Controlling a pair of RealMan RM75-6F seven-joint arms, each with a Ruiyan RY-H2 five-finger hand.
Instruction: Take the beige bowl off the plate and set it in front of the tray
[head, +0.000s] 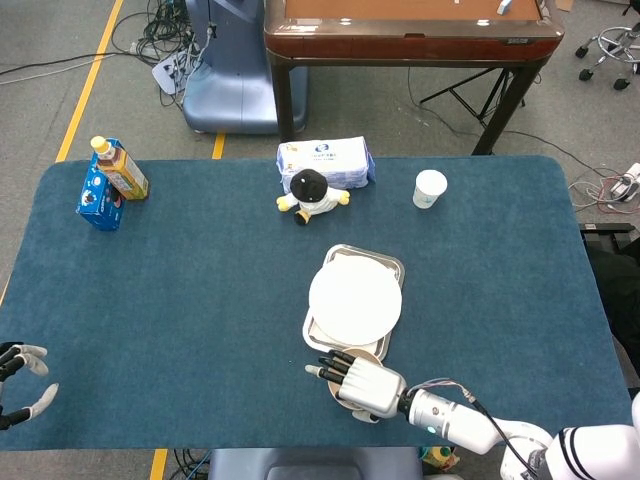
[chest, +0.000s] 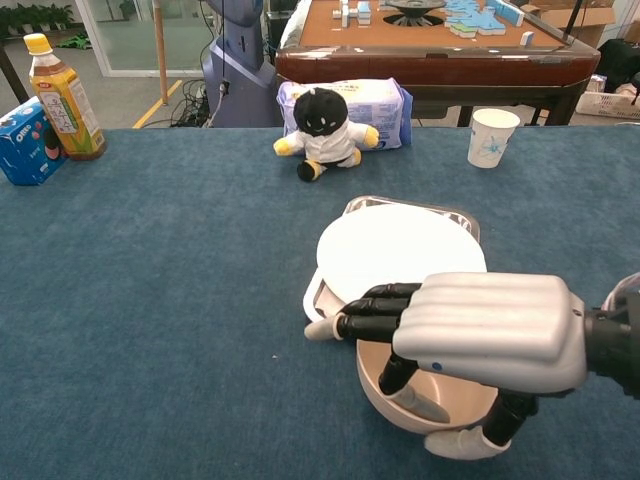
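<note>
Right hand (chest: 470, 335) has its fingers (chest: 385, 300) clamped over the rim of the bowl (chest: 420, 395), now off the plate (chest: 395, 245) and just before the tray (chest: 320, 300); best to seat it flat on the bench (chest: 150, 300) before letting go.

A robot lab or workshop: bare grey floor with yellow tape line (head: 92, 75), loose cables (head: 170, 25), robot base (head: 228, 75).

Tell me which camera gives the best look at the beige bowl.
The chest view. There the beige bowl shows its inside and near wall under the right hand, which grips its rim, just in front of the tray. In the head view the hand covers nearly all of it; only a rim sliver shows.
</note>
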